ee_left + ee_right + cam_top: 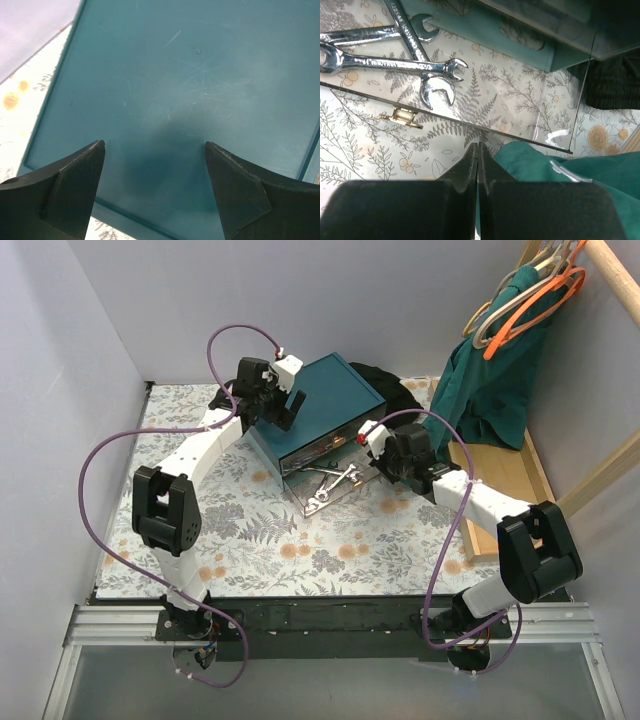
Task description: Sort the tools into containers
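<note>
Three wrenches (405, 60) lie in the open drawer (470, 127); I reckon pushing it shut comes next, right tool (478, 149) pinched together at its 2 o'clock, left tool (154, 145) apart.

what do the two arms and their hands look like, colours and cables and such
The left arm and right arm have white links joined by bulky black joint housings. A thin purple cable loops loosely off each arm. The left hand and right hand carry matte black, wedge-shaped fingers that taper towards the tips. No lettering is visible.
</note>
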Motion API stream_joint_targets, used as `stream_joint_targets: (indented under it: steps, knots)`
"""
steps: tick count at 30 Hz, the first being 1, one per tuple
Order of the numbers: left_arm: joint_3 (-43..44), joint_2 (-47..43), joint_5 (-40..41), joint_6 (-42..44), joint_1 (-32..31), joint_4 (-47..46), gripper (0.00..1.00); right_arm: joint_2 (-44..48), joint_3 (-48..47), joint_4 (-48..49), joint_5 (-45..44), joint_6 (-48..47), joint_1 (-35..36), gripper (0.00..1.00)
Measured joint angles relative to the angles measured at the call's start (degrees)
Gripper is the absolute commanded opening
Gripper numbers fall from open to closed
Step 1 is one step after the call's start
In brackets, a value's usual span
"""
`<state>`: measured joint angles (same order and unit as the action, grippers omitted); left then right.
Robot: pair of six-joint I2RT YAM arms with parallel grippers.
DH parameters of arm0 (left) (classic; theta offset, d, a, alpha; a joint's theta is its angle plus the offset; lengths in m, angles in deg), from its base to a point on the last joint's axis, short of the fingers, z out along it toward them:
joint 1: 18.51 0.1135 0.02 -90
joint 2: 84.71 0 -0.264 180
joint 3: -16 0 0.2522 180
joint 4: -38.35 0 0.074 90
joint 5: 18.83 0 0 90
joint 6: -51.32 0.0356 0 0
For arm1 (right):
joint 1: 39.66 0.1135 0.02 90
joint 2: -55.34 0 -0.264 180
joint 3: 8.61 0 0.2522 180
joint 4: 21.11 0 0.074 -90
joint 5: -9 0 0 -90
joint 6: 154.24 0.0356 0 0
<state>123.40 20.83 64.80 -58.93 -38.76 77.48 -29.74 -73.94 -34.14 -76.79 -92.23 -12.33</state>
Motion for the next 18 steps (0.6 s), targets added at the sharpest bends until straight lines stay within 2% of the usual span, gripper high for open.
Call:
stream_joint_targets:
  steps: [10,18]
  knots:
    - [1.8,2.2,-1.3,-1.0,0.0,1.0,0.78,-0.7,1.2,-0.8,0.3,-0.1,-0.3,0.01]
    - [2.0,2.4,-2.5,-1.0,0.0,1.5,0.77,-11.5,-4.4,-0.9,1.8,2.2,-0.3,0.01]
